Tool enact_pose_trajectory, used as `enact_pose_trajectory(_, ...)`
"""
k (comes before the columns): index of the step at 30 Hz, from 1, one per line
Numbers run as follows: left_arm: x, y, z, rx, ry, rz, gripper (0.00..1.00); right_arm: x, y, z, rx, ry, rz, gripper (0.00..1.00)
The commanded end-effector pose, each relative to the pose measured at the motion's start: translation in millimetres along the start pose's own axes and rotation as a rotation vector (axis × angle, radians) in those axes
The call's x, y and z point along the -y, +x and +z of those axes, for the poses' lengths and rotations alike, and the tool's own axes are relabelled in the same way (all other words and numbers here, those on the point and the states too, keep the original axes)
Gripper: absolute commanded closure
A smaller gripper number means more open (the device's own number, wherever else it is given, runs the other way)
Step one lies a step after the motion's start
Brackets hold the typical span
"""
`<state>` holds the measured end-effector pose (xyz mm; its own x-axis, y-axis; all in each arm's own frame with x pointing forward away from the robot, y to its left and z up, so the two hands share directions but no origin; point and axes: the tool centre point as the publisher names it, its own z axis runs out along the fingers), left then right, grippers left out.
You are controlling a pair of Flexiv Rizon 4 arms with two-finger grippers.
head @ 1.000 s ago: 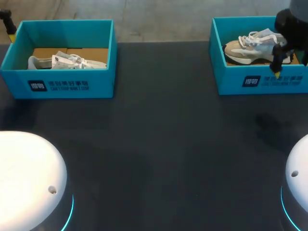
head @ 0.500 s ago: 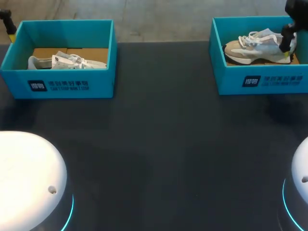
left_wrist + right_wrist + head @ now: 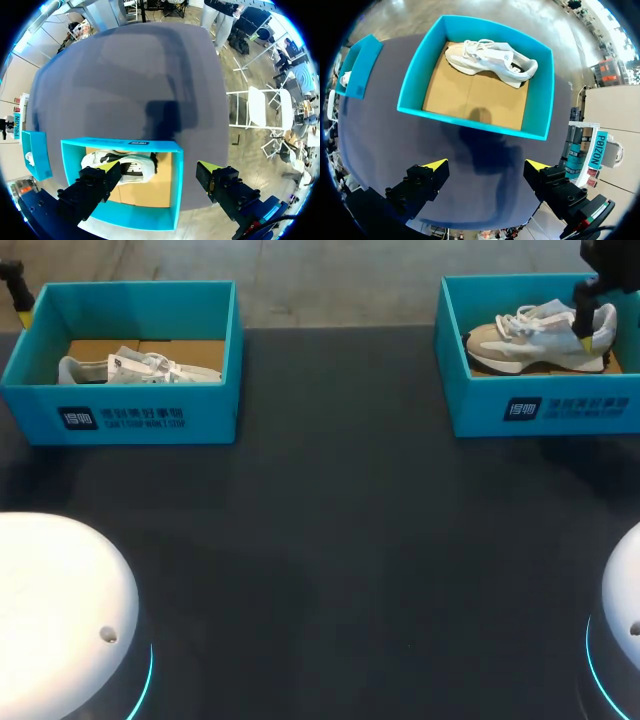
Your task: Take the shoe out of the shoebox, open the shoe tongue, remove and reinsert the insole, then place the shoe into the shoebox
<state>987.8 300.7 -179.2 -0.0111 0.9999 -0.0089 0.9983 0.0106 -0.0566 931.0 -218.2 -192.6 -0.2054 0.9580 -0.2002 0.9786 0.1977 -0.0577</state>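
Two teal shoeboxes stand at the table's far edge. The right shoebox (image 3: 540,410) holds a beige and white shoe (image 3: 530,338), lying on its side on brown cardboard. My right gripper (image 3: 593,325) hangs high near that shoe's heel, open and empty. In the right wrist view the shoe (image 3: 492,62) and its box (image 3: 415,75) lie ahead of the open right gripper (image 3: 486,165). The left shoebox (image 3: 130,415) holds a white shoe (image 3: 140,367). My left gripper (image 3: 159,167) is open above this box (image 3: 120,145) and its shoe (image 3: 125,167).
Dark tabletop (image 3: 330,540) spreads between and in front of the two boxes. The white bases of my arms (image 3: 60,620) sit at the near corners. Only a yellow tip of the left gripper (image 3: 20,300) shows in the head view, at the far left.
My right gripper has moved from in front of the right box's front wall back, to above the shoe's heel. The left arm and both shoes are unchanged.
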Motion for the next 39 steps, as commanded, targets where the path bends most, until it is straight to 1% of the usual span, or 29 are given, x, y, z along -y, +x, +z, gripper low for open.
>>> enact_pose_trajectory(1,0,0.6,0,-0.001,0.0,0.001,0.0,-5.8,-3.9,2,0.008,-0.012,0.013,0.0)
enact_pose_trajectory(2,0,0.6,0,-0.001,0.0,0.001,0.0,-10.6,-7.3,3,0.04,-0.016,0.04,0.0)
enact_pose_trajectory(4,0,0.6,0,-0.001,0.0,0.001,0.0,-22.1,-14.0,5,0.03,-0.041,0.069,0.0)
enact_pose_trajectory(6,0,0.6,0,-0.001,0.0,0.001,0.0,-35.5,-19.3,9,0.052,-0.051,0.091,0.0)
enact_pose_trajectory(7,0,0.6,0,-0.001,0.0,0.001,0.0,-42.6,-21.9,11,0.043,-0.061,0.097,0.0)
enact_pose_trajectory(9,0,0.6,0,-0.001,0.0,0.001,0.0,-55.8,-26.8,15,0.067,-0.064,0.111,0.0)
enact_pose_trajectory(12,0,0.6,0,-0.001,0.0,0.001,0.0,-72.8,-35.9,24,0.055,-0.068,0.122,0.0)
enact_pose_trajectory(18,0,0.6,0,-0.001,0.0,0.001,0.0,-100.4,-54.2,32,0.064,-0.057,0.148,0.0)
enact_pose_trajectory(23,0,0.6,0,-0.001,0.0,0.001,0.0,-120.6,-65.2,35,0.066,-0.073,0.19,0.0)
enact_pose_trajectory(24,0,0.6,0,-0.001,0.0,0.001,0.0,-122.9,-66.2,37,0.053,-0.073,0.197,0.0)
enact_pose_trajectory(38,0,0.6,0,-0.001,0.0,0.001,0.0,-122.9,-66.2,37,0.053,-0.073,0.197,0.0)
enact_pose_trajectory(39,0,0.6,0,-0.001,0.0,0.001,0.0,-126.7,-69.6,39,0.061,-0.081,0.196,0.0)
